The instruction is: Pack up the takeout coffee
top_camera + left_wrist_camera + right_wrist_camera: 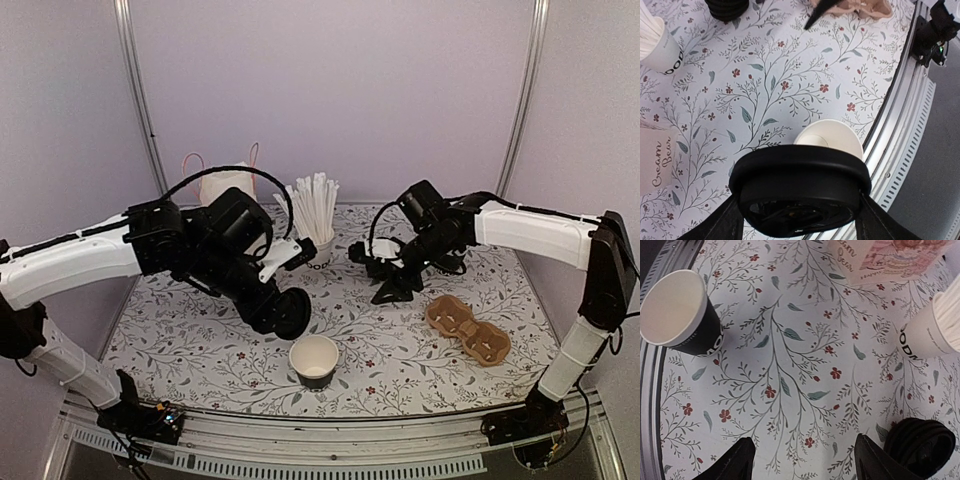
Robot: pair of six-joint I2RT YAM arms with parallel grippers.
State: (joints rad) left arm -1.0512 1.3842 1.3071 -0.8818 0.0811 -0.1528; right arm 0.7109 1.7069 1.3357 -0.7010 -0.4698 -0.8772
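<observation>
Lidding looks like the step in hand. The left gripper (797,222) is clamped across a round black plastic lid (800,187), which sits just short of the open black paper cup with a white inside (832,142), presumably so it can cap it. The right gripper (805,465) hangs with its jaws apart and empty. The cup lies off to its left, and a brown moulded-pulp cup carrier (467,330) is near its other side, probably meant for the capped coffee.
</observation>
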